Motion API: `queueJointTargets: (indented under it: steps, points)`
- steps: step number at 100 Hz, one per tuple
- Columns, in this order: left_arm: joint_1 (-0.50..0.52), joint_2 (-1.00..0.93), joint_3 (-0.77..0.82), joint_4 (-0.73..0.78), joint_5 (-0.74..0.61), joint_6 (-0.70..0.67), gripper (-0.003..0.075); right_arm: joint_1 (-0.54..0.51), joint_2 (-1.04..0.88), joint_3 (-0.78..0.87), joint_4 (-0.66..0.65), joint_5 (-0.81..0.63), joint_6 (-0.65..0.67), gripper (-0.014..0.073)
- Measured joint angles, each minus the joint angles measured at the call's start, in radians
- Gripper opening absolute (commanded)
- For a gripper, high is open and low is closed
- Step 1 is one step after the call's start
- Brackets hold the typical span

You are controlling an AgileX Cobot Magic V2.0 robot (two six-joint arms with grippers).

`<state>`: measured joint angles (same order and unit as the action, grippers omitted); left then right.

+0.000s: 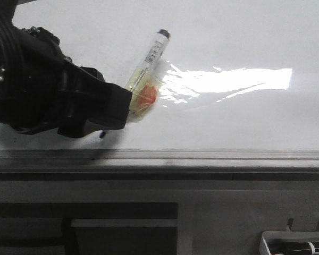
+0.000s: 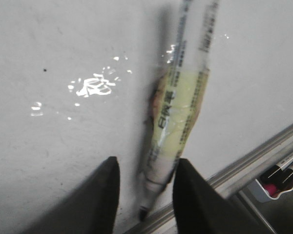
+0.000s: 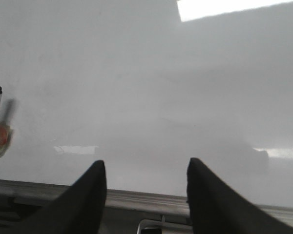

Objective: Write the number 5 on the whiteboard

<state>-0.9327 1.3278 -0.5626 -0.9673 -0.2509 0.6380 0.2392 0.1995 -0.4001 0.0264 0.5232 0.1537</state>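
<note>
Between the fingers of the left hand [image 2: 144,187] a light, stiff, smooth marker [image 2: 178,117] is not yet pinched, touching the glossy whiteboard [image 1: 228,48] low by its rail, no 5 yet drawn; the right hand [image 3: 146,190] is spread, empty.

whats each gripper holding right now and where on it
The left gripper holds nothing yet; its fingers are open around the marker near its tip end, below the yellow tape. The right gripper is open and holds nothing.

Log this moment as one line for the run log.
left gripper: open around marker, not yet holding it, tip at whiteboard | right gripper: open, idle | number 5: no strokes visible
</note>
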Motion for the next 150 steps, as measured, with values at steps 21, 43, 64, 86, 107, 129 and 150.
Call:
queueJointTargets:
  steps: [21, 43, 64, 86, 107, 129, 150]
  points:
    - [0.000, 0.004, 0.000, 0.002, 0.000, 0.000, -0.0020, 0.062, 0.014, 0.000, 0.212, -0.013, -0.296, 0.0334]
    - [0.000, -0.006, 0.000, 0.117, 0.035, 0.002, -0.0020, 0.192, 0.136, -0.039, 0.333, 0.084, -0.510, 0.0335]
    - [0.000, -0.081, -0.005, 0.465, 0.179, 0.003, -0.0020, 0.342, 0.313, -0.152, 0.340, 0.120, -0.596, 0.0335]
    - [-0.020, -0.160, -0.006, 0.719, 0.251, 0.003, -0.0020, 0.478, 0.465, -0.193, 0.342, 0.044, -0.615, 0.0335]
    - [-0.088, -0.217, -0.006, 0.802, 0.251, 0.003, -0.0020, 0.522, 0.516, -0.193, 0.343, -0.111, -0.615, 0.0336]
    - [-0.151, -0.223, -0.006, 0.820, 0.260, 0.003, -0.0020, 0.570, 0.518, -0.193, 0.354, -0.169, -0.619, 0.0336]
    - [-0.153, -0.223, -0.006, 0.820, 0.258, 0.003, -0.0020, 0.636, 0.546, -0.193, 0.358, -0.195, -0.619, 0.0336]
